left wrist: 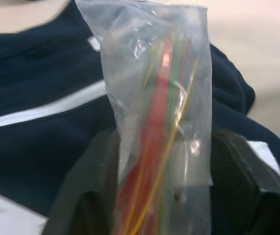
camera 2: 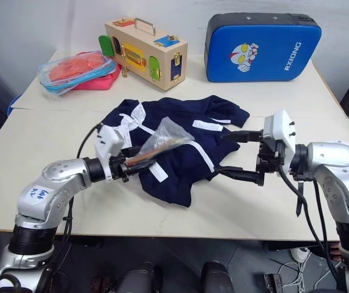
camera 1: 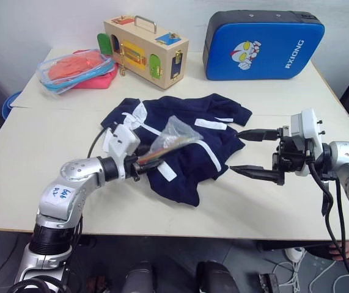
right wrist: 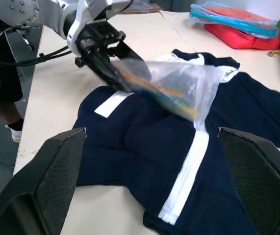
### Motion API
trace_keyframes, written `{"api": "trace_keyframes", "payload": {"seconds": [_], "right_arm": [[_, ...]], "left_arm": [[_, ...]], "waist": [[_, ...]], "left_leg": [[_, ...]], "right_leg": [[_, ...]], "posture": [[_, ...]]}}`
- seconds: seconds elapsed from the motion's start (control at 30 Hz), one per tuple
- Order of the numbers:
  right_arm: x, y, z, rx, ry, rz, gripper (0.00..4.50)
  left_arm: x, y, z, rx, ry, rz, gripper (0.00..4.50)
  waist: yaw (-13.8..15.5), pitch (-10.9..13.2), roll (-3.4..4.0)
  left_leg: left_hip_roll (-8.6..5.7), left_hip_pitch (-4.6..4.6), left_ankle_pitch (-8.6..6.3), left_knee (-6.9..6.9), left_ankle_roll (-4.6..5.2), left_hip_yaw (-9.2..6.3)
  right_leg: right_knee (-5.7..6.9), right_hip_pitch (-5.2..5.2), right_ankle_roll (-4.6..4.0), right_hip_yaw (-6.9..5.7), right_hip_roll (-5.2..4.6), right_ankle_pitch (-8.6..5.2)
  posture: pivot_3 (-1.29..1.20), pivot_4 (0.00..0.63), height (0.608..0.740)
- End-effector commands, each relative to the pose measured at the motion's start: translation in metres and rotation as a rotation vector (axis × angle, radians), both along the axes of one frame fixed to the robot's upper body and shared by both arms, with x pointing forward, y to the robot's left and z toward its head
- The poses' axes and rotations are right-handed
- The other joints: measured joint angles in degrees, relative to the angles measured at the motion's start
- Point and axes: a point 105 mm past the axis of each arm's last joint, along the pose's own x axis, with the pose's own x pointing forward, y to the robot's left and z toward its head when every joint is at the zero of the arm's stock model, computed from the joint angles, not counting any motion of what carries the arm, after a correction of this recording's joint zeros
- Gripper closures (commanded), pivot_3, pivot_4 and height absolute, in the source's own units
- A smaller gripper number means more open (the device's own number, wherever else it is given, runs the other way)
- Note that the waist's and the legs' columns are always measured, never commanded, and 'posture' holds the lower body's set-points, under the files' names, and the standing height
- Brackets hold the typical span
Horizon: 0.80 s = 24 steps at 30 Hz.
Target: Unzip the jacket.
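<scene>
We see the jacket (camera 1: 180, 143) lying crumpled mid-table, our left gripper (camera 1: 153, 159) over it with a clear bag of coloured sticks (camera 1: 173, 139) between its parted fingers, our right gripper (camera 1: 244, 152) spread wide beside its edge

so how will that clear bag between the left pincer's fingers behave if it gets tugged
The clear bag looks thin and crinkled, so probably floppy and light. Its glossy film may slip from the left pincer. It sticks out over the jacket, likely sagging rather than staying stiff.
</scene>
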Motion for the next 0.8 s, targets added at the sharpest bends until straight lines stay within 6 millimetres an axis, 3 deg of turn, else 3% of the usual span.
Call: {"api": "trace_keyframes", "payload": {"seconds": [0.03,0.37,0.47,0.77,0.8], "right_arm": [[-0.011,-0.004,0.014,-0.001,-0.058,-0.004,0.00],[-0.018,-0.006,0.009,0.001,-0.056,-0.044,0.00],[-0.018,-0.007,0.010,0.004,-0.057,-0.051,0.00],[-0.016,-0.007,0.017,0.019,-0.064,-0.049,0.00],[-0.015,-0.006,0.017,0.020,-0.064,-0.048,0.00]], "left_arm": [[0.002,-0.005,0.012,-0.008,-0.049,-0.030,1.25],[0.014,-0.002,0.025,-0.065,-0.065,-0.025,1.25],[0.019,-0.002,0.015,-0.034,-0.043,-0.011,1.87],[0.021,0.002,0.005,0.015,-0.033,0.007,4.47],[0.020,0.002,0.005,0.014,-0.037,0.005,4.47]], "waist": [[0.0,0.0,0.00],[0.0,0.0,0.00],[0.0,0.0,0.00],[0.0,0.0,0.00],[0.0,0.0,0.00]], "left_leg": [[0.00,0.00,0.00,0.00,0.00,0.01],[0.00,0.00,0.00,0.00,0.00,-0.01],[0.00,0.00,0.00,0.00,0.00,-0.01],[0.00,0.00,0.00,0.00,0.00,0.00],[0.00,0.00,0.00,0.01,0.00,0.00]], "right_leg": [[0.00,0.00,0.00,0.00,0.00,0.00],[0.01,0.00,0.00,0.00,0.01,0.00],[0.01,0.00,0.00,-0.01,0.01,0.00],[0.01,0.01,0.00,-0.01,0.01,0.00],[0.01,0.01,0.00,-0.01,0.02,0.00]], "posture": [[0.00,0.150,0.740],[0.00,0.150,0.740],[0.00,0.150,0.740],[0.00,0.150,0.740],[0.00,0.150,0.740]]}}
